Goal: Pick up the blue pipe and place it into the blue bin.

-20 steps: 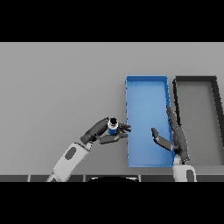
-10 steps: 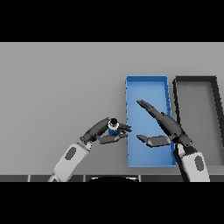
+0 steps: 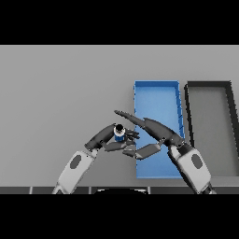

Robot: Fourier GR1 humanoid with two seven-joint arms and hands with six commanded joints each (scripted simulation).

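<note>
- One blue bin (image 3: 158, 98) on grey surface (image 3: 60, 93); one black bin (image 3: 210, 116) just beside it, on its right.
- One blue pipe (image 3: 119, 134), left of blue bin, pinched in curled fingers of left hand (image 3: 109, 138).
- Right hand (image 3: 151, 130) over blue bin's near left edge, fingers straight, reaching toward pipe, holding nothing.

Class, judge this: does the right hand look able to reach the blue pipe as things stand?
Probably yes. The right hand stretches open fingers toward the blue pipe, with nothing between them, though the left hand is curled round it.
</note>
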